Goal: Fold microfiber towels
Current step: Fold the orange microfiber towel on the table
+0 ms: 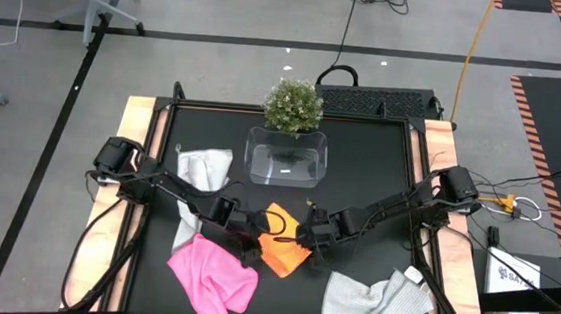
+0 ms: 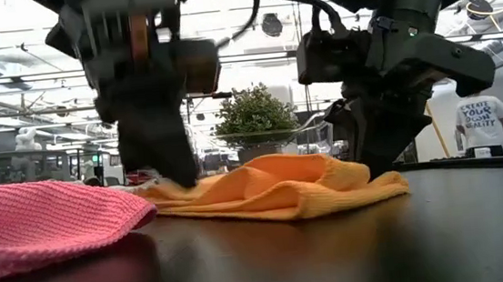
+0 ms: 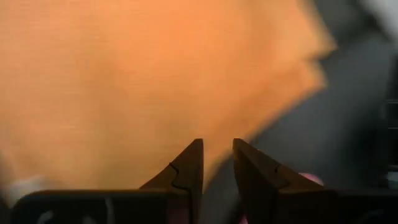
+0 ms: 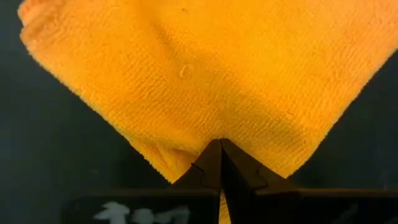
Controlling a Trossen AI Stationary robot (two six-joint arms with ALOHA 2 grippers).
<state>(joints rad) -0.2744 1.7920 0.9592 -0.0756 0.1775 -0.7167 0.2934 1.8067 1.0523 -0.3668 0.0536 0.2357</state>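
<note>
The orange-yellow towel (image 1: 284,243) lies crumpled in a low hump (image 2: 274,189) mid-table, between my two grippers. My right gripper (image 1: 306,236) is shut on its right-hand corner (image 4: 217,127). My left gripper (image 1: 250,247) stands at the towel's left end (image 2: 160,193), pointing steeply down, its fingers a little apart (image 3: 217,149) with dark table showing between them. A pink towel (image 1: 213,277) lies bunched at the near left. One grey towel (image 1: 202,176) lies at the far left, another (image 1: 374,305) at the near right. My right gripper pinches a corner of the orange towel (image 4: 214,132) between its two shut fingers. The fingers slant down from the table's right side. The towel's body lies slack on the table beyond them. Whether my left gripper touches the towel's left end (image 2: 166,189), I cannot tell.
A clear plastic tub (image 1: 287,156) stands at the far middle, with a small green plant (image 1: 294,105) behind it. Wooden rails (image 1: 134,166) run along both sides of the black table. A person in a white shirt (image 2: 483,125) stands in the room beyond.
</note>
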